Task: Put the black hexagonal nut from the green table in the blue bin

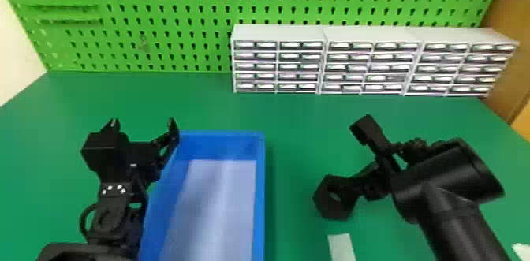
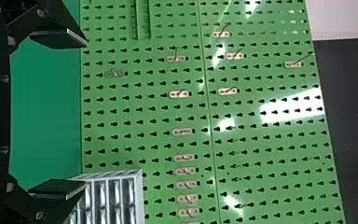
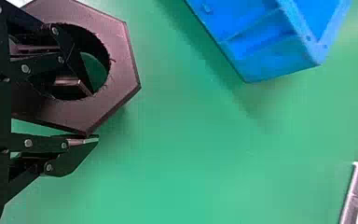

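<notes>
Off-centre pinch; nut rotation or slip being the main risk.

Right end effector (image 3: 88, 115) is gripping the black hexagonal nut (image 3: 116, 60) by one side, one finger sitting in the hole, the other bearing on the outer edge. The nut is hanging off-centre, so its weight could be twisting it loose during carry; low travel could be knocking it on the wall of the blue bin (image 1: 258, 201). Clearance over the green table (image 1: 295, 122): cannot tell. Right arm (image 1: 453, 217) is slanting in from lower right, nut right of bin. Left end effector (image 1: 142, 122), fingers spread, is waiting by the bin's left side.
</notes>
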Robot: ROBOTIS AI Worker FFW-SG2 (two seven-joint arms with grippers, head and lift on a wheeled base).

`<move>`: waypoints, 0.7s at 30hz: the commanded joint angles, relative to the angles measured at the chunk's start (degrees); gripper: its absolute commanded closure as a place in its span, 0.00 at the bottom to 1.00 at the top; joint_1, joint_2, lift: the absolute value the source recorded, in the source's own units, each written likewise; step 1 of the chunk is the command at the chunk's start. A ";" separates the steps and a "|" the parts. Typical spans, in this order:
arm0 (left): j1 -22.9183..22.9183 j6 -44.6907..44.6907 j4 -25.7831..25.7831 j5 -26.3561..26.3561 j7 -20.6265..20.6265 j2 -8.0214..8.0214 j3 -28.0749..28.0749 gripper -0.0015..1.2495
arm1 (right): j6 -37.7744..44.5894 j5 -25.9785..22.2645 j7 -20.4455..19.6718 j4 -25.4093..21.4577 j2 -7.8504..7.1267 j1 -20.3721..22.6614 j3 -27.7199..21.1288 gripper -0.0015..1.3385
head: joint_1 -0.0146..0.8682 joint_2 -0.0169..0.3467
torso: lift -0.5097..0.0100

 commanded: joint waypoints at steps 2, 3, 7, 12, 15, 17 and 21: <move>0.00 0.00 0.11 -0.04 0.00 0.00 -0.13 0.17 | 0.02 -0.18 0.00 -1.99 0.01 -0.05 -1.01 0.77 | 0.76 0.20 | 0.80; 0.00 0.00 0.11 -0.04 0.00 0.00 -0.13 0.17 | 0.02 -0.36 0.00 -2.17 0.01 -0.13 -1.19 0.77 | 0.76 0.20 | 0.80; 0.00 0.00 0.20 -0.04 0.00 0.00 -0.13 0.17 | 0.02 -0.88 -0.08 -3.49 -0.16 -0.13 -1.71 0.77 | 0.76 0.20 | 0.80; 0.00 0.00 0.20 0.05 0.00 0.00 -0.13 0.17 | 0.02 -1.67 -0.61 -5.68 -0.07 0.04 -2.42 0.77 | 0.76 0.20 | 0.80; 0.00 0.00 0.20 0.05 0.00 0.00 -0.13 0.17 | 0.02 -3.26 -1.49 -7.35 -0.07 0.30 -3.30 0.77 | 0.76 0.20 | 0.80; 0.00 0.00 0.20 -0.04 0.00 0.00 -0.22 0.17 | 0.02 -4.31 -2.19 -8.58 0.01 0.57 -3.91 0.77 | 0.76 0.20 | 0.80; 0.00 0.00 0.20 -0.04 0.00 0.00 -0.22 0.17 | 0.02 -7.91 -4.65 -12.28 0.19 1.54 -5.32 0.77 | 0.76 0.20 | 0.80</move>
